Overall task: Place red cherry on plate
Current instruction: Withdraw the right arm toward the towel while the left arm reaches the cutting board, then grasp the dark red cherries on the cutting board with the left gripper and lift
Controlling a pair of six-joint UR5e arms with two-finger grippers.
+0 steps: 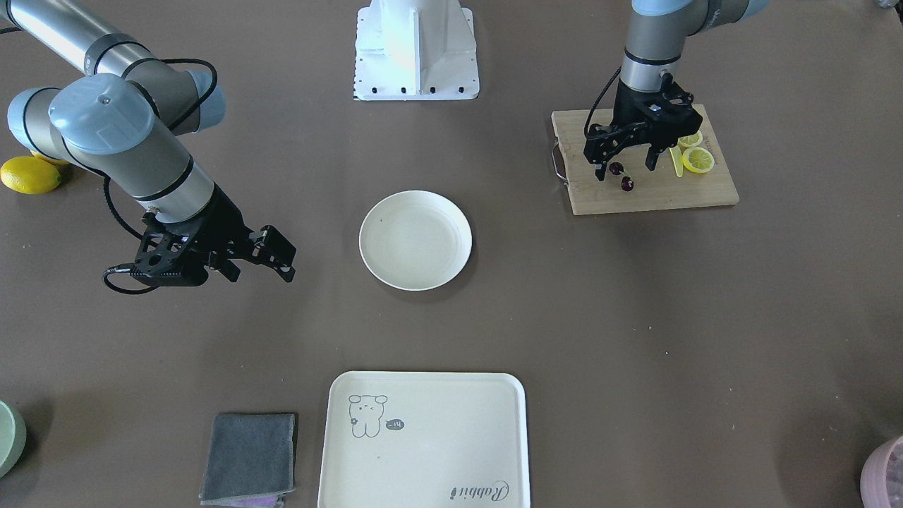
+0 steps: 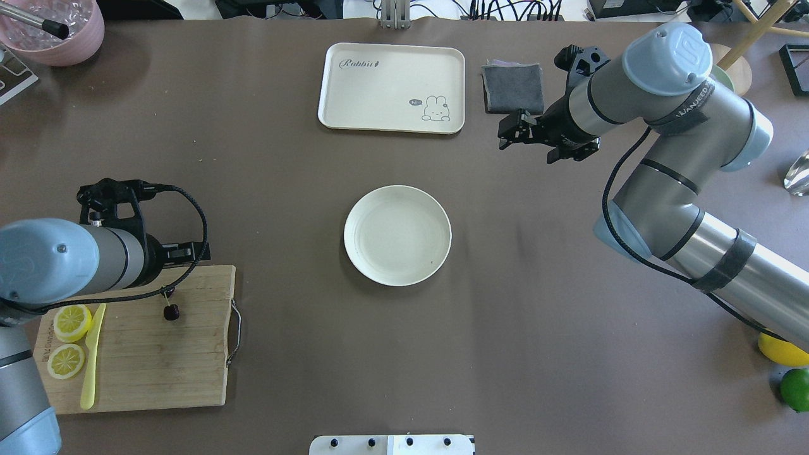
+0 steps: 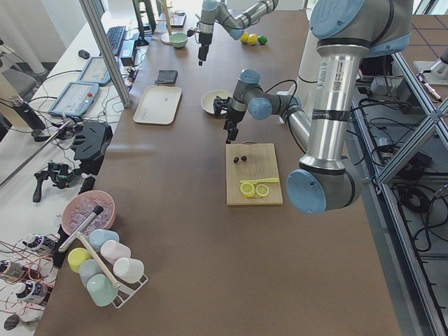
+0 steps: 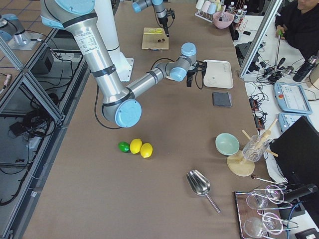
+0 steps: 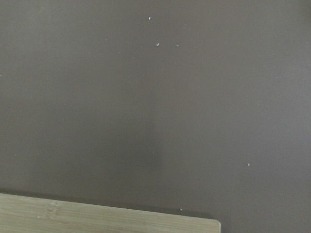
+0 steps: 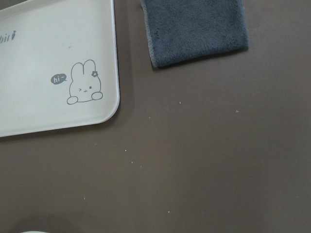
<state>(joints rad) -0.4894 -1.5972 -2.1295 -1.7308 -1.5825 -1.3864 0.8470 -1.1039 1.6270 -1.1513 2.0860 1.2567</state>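
Note:
The red cherry (image 1: 621,176) is a pair of small dark maroon fruits lying on a bamboo cutting board (image 1: 649,194). It also shows in the overhead view as the red cherry (image 2: 170,311). My left gripper (image 1: 626,171) hangs open well above the board, one fingertip on each side of the cherry, touching nothing. The round cream plate (image 1: 415,239) sits bare in the table's middle, well apart from the board. My right gripper (image 1: 259,271) hovers open and unladen on the plate's other side. The left wrist view shows only table and the board's corner (image 5: 107,221).
Two lemon slices (image 1: 697,156) and a yellow plastic knife (image 1: 676,161) share the board. A cream tray with a drawing (image 1: 423,451) and a grey cloth (image 1: 250,455) lie at the operators' side. A whole lemon (image 1: 28,175) lies near the right arm.

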